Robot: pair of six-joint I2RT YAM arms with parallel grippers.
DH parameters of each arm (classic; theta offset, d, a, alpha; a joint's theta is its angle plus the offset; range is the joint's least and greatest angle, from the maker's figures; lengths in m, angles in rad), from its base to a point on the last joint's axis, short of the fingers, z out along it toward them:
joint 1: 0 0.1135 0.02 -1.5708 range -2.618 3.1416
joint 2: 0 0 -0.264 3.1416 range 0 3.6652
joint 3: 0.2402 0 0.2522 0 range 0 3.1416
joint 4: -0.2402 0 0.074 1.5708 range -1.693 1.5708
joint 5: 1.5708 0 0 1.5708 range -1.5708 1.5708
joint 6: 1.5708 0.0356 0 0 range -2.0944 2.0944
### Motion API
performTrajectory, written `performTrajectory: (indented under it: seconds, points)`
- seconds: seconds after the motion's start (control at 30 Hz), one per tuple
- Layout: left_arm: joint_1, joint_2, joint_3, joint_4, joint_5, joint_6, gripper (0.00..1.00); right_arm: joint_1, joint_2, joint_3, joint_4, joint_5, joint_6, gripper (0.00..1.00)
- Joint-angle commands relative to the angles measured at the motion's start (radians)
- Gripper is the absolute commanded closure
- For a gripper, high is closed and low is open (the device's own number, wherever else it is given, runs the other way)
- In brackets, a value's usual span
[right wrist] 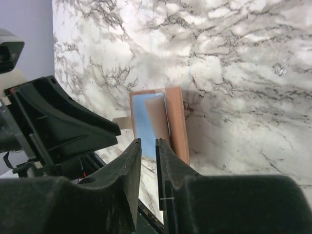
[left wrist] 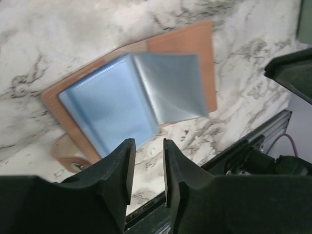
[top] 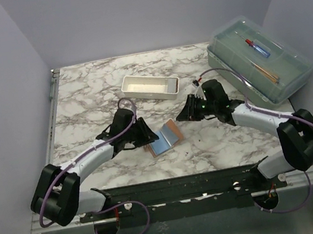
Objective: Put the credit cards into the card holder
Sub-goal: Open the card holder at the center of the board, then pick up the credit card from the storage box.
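Note:
The card holder (top: 164, 138) lies open on the marble table between my two grippers, tan outside with a pale blue panel and a grey panel inside. In the left wrist view the card holder (left wrist: 131, 97) has its grey panel curling up off the tan cover. My left gripper (left wrist: 148, 144) hovers open over its left edge, with nothing between the fingers. My right gripper (right wrist: 147, 142) stands open by a narrow gap, empty, a short way from the card holder (right wrist: 158, 122). The credit cards do not show as separate things; I cannot tell them from the panels.
A white rectangular tray (top: 150, 86) stands behind the card holder. At the back right is a large clear lidded box (top: 261, 65) with tools inside. The black front rail (top: 180, 186) runs along the near edge of the table. Each wrist view shows the other gripper close by.

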Motion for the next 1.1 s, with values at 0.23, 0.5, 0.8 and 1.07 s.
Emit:
performTrajectory:
  seconds: [0.23,0.5,0.8,1.07]
  points:
    - [0.008,0.096,0.096,0.013,0.084,0.064,0.76,0.107,0.063,0.175,-0.146,0.055,-0.059,0.68]
    - [0.009,0.158,0.033,0.050,0.028,0.045,0.82,0.148,0.242,0.139,0.099,-0.072,0.031,0.74]
    - [0.013,0.246,-0.012,0.052,-0.040,0.015,0.89,0.119,0.336,0.108,0.074,0.074,-0.042,0.78]
    - [0.013,0.189,-0.085,0.069,-0.057,-0.024,0.90,0.120,0.285,0.056,-0.059,0.313,-0.106,0.79]
